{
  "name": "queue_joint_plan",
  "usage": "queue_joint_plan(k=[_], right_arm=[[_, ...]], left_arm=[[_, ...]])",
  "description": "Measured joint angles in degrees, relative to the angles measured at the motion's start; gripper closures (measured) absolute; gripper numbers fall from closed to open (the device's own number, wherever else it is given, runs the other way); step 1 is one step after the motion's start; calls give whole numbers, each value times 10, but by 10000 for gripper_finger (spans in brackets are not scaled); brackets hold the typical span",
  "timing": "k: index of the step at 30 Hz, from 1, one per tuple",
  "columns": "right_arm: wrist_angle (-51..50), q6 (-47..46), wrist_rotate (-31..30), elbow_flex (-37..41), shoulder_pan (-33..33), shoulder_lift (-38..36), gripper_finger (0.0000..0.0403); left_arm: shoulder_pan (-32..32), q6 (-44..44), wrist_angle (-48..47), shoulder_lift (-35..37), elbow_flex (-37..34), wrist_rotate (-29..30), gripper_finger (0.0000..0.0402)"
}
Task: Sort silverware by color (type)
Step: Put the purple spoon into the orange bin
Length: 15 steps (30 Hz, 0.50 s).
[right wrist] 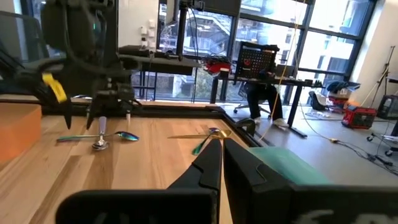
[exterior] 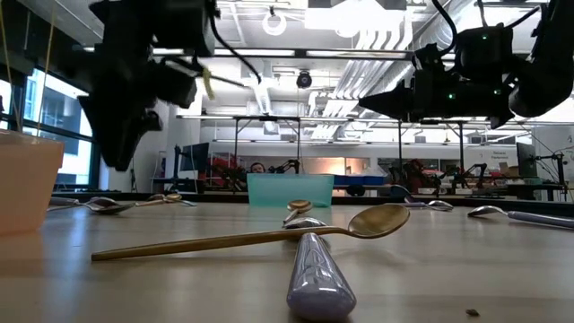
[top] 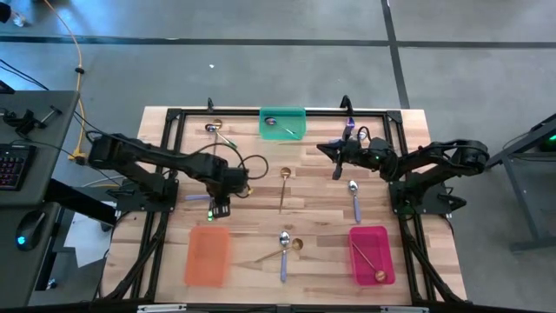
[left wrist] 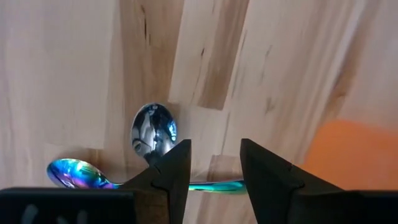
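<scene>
The left gripper point(left wrist: 214, 171), fingers parted, hovers over a rainbow spoon point(left wrist: 78, 173) beside the orange tray point(top: 208, 255); next, descend and pinch; the right gripper point(right wrist: 217, 163), nearly closed and empty, waits near the green tray point(top: 283, 124).

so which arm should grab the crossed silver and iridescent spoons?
Left. The left gripper hangs open right over the silver spoon and iridescent spoon; the right gripper is across the table.
</scene>
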State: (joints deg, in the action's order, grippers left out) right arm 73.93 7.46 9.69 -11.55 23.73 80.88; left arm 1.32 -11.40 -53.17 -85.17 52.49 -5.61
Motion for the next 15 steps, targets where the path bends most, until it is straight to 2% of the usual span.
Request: queue_joint_plan(k=[5,15], right_arm=[[-5,-10,0,0,0,0,403],[-6,-11,2,0,-2,0,403]], left_arm=[[0,39,-2,-59,0,3,270],[0,36,-75,-129,0,70,270]])
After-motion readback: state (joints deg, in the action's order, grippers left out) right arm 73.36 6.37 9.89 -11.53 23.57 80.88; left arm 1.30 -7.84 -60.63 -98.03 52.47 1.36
